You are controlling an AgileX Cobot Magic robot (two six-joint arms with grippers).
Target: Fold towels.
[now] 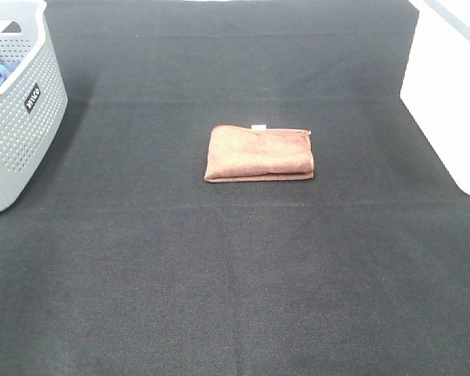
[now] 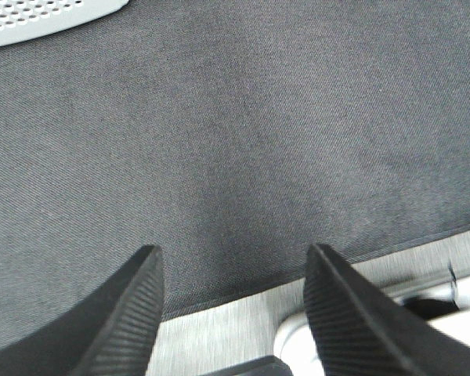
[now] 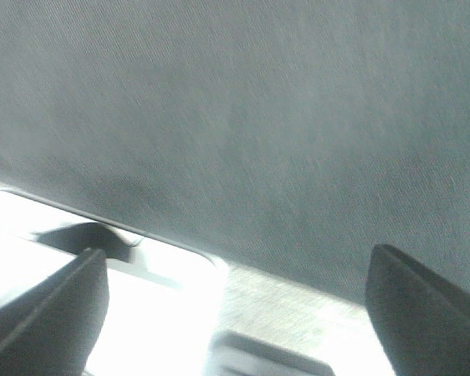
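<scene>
A reddish-brown towel [image 1: 259, 153] lies folded into a flat rectangle in the middle of the dark mat, with a small white tag [image 1: 258, 126] at its far edge. Neither arm shows in the exterior high view. In the left wrist view my left gripper [image 2: 233, 258] stands open over the mat's edge, nothing between its black ribbed fingers [image 2: 133, 313]. My right gripper [image 3: 235, 262] is open wide in the right wrist view, also empty, over bare mat near its edge. The towel appears in neither wrist view.
A grey perforated basket [image 1: 19, 110] stands at the left edge with something blue inside; its rim shows as the basket [image 2: 39, 12] in the left wrist view. A white box [image 1: 450, 94] stands at the right. The dark mat [image 1: 235, 274] covers the table.
</scene>
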